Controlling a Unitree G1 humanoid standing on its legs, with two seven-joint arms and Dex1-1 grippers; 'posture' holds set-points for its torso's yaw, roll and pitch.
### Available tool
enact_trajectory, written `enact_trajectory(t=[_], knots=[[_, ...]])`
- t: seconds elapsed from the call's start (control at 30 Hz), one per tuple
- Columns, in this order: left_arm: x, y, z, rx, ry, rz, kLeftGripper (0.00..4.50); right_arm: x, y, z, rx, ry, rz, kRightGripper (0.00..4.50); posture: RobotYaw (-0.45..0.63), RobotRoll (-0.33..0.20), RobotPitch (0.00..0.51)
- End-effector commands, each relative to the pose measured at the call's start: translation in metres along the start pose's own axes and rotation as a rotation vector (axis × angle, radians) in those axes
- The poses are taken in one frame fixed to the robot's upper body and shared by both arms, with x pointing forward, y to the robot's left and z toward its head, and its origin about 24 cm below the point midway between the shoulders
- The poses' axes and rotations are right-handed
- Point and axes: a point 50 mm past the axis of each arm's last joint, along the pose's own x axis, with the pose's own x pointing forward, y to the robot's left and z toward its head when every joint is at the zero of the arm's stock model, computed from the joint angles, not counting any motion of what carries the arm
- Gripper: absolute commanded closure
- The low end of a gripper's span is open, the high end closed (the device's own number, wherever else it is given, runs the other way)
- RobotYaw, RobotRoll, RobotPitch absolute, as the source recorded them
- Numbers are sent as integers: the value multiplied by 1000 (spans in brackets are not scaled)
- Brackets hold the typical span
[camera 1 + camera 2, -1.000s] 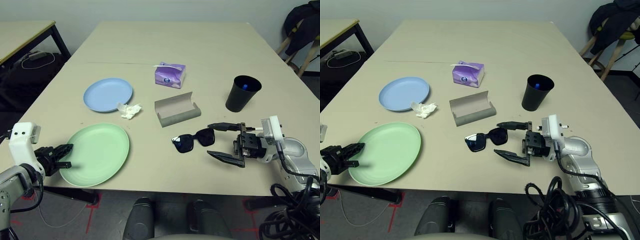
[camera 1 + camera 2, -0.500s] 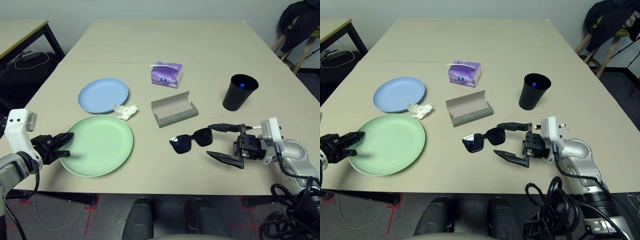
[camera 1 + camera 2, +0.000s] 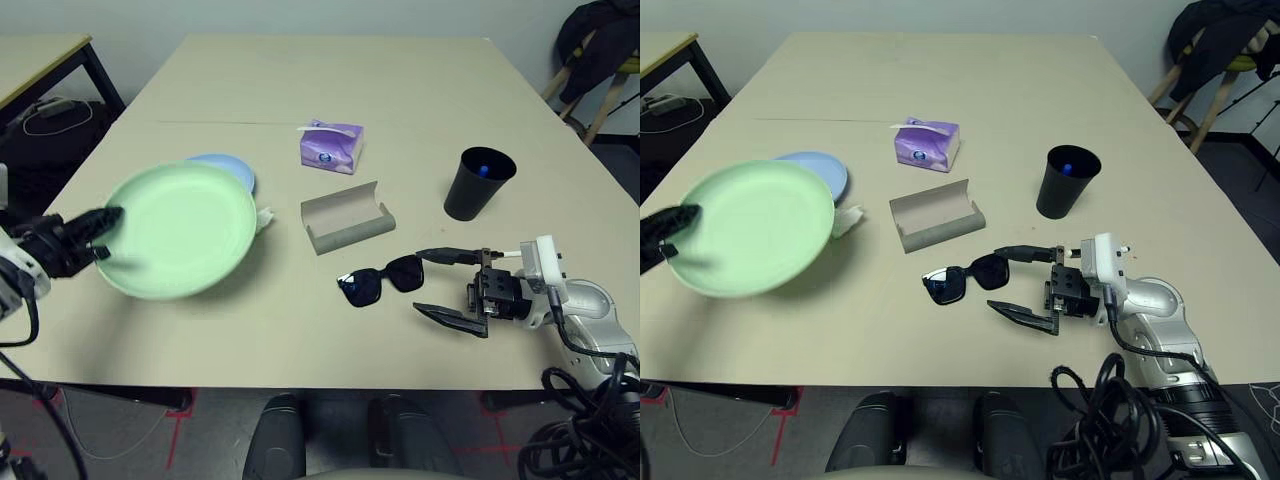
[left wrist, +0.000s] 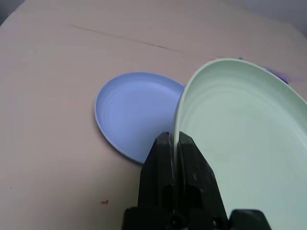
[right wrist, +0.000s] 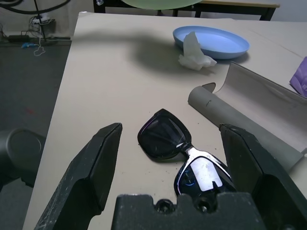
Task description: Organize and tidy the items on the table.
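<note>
The table, a large beige rectangular top with a faint seam, carries every item. The mint green plate, round and smooth, is raised off the surface, tilted, overlapping the light blue plate in the head views; the left wrist view shows the blue plate partly hidden, flat on the table. The left gripper is pinched on the green plate's rim, its arm reaching in from the table's left edge. The right gripper points level toward the left, fingers spread wide, with the glossy black sunglasses lying just ahead of them. The grey oblong case lies open near the purple tissue box and black cup. The crumpled tissue touches the blue plate.
</note>
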Motion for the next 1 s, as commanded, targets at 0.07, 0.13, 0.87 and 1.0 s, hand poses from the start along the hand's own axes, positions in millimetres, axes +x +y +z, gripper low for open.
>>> enact_trajectory(t=[0.07, 0.13, 0.87, 1.0], knots=[[16, -2, 4, 23, -44, 89, 4489, -1, 1, -2, 4, 17, 5, 0, 133, 0, 93], [25, -5, 4, 46, -56, 134, 4489, -1, 1, -1, 3, 19, 3, 0, 124, 0, 94], [104, -21, -2, 215, -79, 366, 4489, -3, 8, -1, 4, 27, -27, 0, 66, 0, 99], [111, -22, -5, 274, -77, 387, 4489, -4, 10, 0, 5, 29, -32, 0, 66, 0, 99]])
